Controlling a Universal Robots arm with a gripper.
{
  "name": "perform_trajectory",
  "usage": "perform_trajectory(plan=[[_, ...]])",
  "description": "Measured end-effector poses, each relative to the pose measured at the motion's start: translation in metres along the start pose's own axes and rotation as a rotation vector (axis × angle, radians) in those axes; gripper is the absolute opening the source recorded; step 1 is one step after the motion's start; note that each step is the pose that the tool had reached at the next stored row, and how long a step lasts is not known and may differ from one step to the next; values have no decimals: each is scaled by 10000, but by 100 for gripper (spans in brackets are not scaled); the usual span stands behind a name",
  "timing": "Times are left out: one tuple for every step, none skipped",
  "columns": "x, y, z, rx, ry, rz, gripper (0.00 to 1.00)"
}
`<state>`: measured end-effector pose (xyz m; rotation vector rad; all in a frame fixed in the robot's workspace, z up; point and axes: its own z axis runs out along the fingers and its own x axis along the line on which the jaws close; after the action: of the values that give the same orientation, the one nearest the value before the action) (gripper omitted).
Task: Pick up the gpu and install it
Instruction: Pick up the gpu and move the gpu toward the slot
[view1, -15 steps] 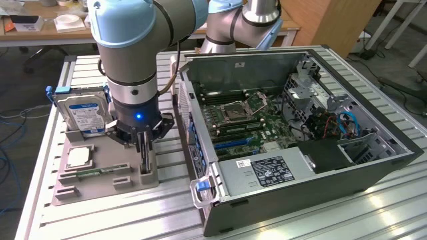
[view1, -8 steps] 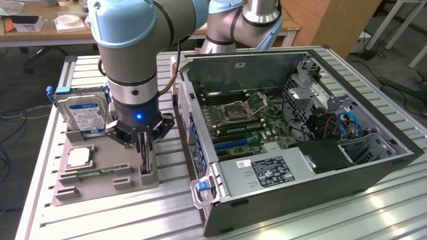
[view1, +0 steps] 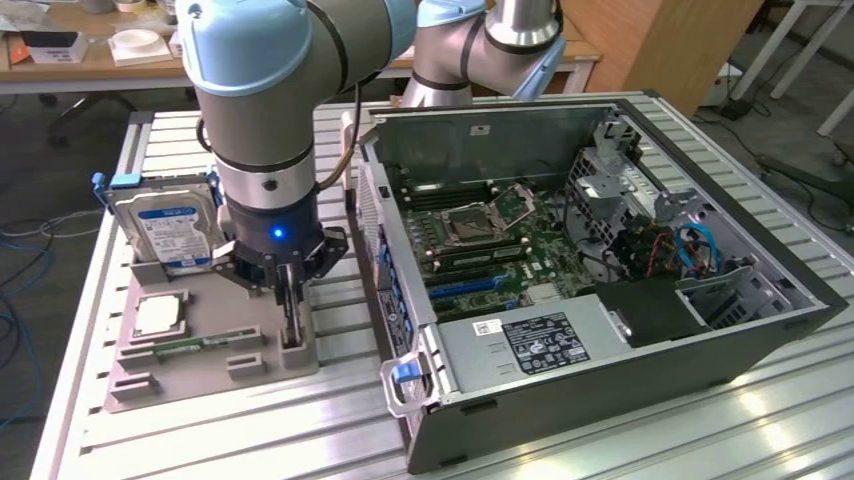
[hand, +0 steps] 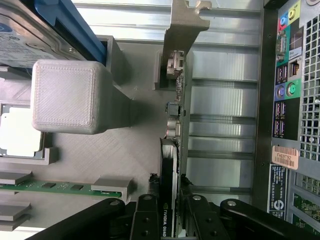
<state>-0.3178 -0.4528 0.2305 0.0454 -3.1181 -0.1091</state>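
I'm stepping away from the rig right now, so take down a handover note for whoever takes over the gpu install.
Gripper: low over the gpu, straddling its top edge. It appears to have a grip.
gpu: standing on edge in its slot in the grey parts tray, not lifted. The hard drive stands in the same tray.
Done: gripper is positioned at the card.
Left: the pick-up, then the install in the open computer case.

Exterior view looks down from high on tray (view1: 180, 380) and case (view1: 601, 400); wrist view, close over the gpu (hand: 169, 175), shares both.
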Motion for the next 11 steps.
perform_trajectory(plan=[[0,0,0,0,-1,0,26],[-1,0,0,1,0,0,26],[-1,0,0,0,1,0,26],[-2,0,0,0,1,0,26],[-2,0,1,0,0,0,26],[-3,0,1,0,0,0,26],[-3,0,1,0,0,0,26],[-3,0,1,0,1,0,26],[-3,0,1,0,1,0,26],[-3,0,1,0,0,0,26],[-3,0,1,0,1,0,26]])
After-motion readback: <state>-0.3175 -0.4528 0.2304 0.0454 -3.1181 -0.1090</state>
